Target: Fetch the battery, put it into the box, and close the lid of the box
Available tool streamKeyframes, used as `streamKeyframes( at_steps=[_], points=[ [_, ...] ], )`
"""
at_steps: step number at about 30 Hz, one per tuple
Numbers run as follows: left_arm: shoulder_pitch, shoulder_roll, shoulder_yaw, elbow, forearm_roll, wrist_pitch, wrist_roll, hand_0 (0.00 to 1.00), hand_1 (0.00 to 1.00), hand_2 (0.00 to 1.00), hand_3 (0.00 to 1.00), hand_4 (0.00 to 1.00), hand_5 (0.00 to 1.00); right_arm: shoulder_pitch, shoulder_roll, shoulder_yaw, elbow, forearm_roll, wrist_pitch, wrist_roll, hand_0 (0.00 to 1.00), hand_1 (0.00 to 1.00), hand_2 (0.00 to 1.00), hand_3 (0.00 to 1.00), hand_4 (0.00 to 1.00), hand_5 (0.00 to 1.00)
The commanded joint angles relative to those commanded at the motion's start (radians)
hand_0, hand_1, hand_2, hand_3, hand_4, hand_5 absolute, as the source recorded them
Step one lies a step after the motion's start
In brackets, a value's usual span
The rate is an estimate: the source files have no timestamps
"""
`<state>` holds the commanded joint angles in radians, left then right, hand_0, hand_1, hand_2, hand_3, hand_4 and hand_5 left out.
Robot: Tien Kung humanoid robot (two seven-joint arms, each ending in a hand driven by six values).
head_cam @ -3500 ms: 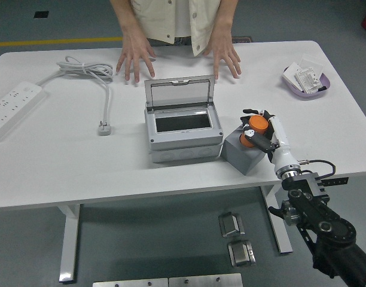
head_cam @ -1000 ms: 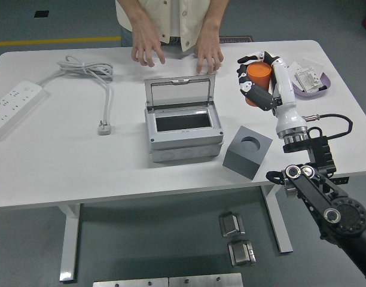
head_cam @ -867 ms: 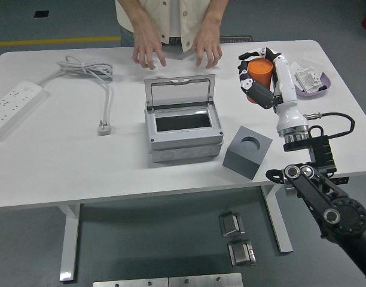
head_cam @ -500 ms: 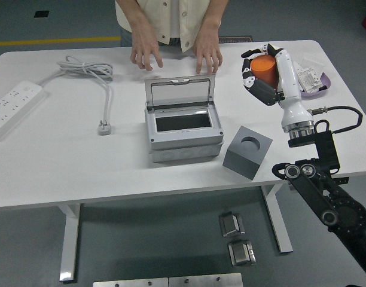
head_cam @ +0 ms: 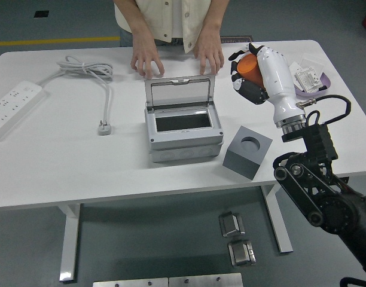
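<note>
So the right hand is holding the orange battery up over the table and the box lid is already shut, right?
Not quite. The right hand does hold the orange battery above the table, but the head view shows the box with its lid standing open.

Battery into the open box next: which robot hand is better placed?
Right. The right robot hand already grips the orange battery, raised just right of the open box. No left arm is in view.

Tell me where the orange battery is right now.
In the head view the battery is on the right, held in the right hand above the table, beyond the grey block and right of the open box.
</note>
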<state>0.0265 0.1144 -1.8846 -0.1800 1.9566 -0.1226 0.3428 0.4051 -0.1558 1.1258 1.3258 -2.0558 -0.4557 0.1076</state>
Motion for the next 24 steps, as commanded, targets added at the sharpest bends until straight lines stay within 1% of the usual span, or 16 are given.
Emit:
streamKeyframes(
  at_steps=[4,10,14,17,24],
  points=[
    [-0.002,-0.003,0.002,0.000,-0.002,-0.002,0.000,0.627,0.620,0.594,0.636,0.693,0.148,0.033,0.016,-0.032,-0.053,-0.001,-0.006,0.005,0.209,0.218,0.395,0.482,0.306,0.002],
    [-0.011,0.000,-0.007,0.000,0.003,0.000,-0.005,0.627,0.620,0.595,0.636,0.693,0.150,0.071,0.031,-0.093,-0.107,0.010,-0.015,0.007,0.201,0.218,0.395,0.484,0.309,0.002],
    [-0.013,0.000,-0.009,0.000,0.003,0.001,-0.004,0.626,0.621,0.596,0.636,0.693,0.150,0.094,0.029,-0.143,-0.137,0.011,-0.017,0.004,0.199,0.218,0.394,0.484,0.311,0.002],
    [-0.011,0.000,-0.009,0.000,0.001,0.001,-0.003,0.626,0.620,0.596,0.635,0.693,0.152,0.106,0.023,-0.176,-0.153,0.010,-0.010,-0.004,0.197,0.217,0.394,0.483,0.311,0.002],
    [-0.010,-0.002,-0.008,0.000,-0.001,0.001,-0.001,0.626,0.620,0.596,0.636,0.693,0.153,0.114,0.016,-0.200,-0.173,0.020,0.016,-0.020,0.196,0.217,0.393,0.481,0.310,0.002]
  ],
)
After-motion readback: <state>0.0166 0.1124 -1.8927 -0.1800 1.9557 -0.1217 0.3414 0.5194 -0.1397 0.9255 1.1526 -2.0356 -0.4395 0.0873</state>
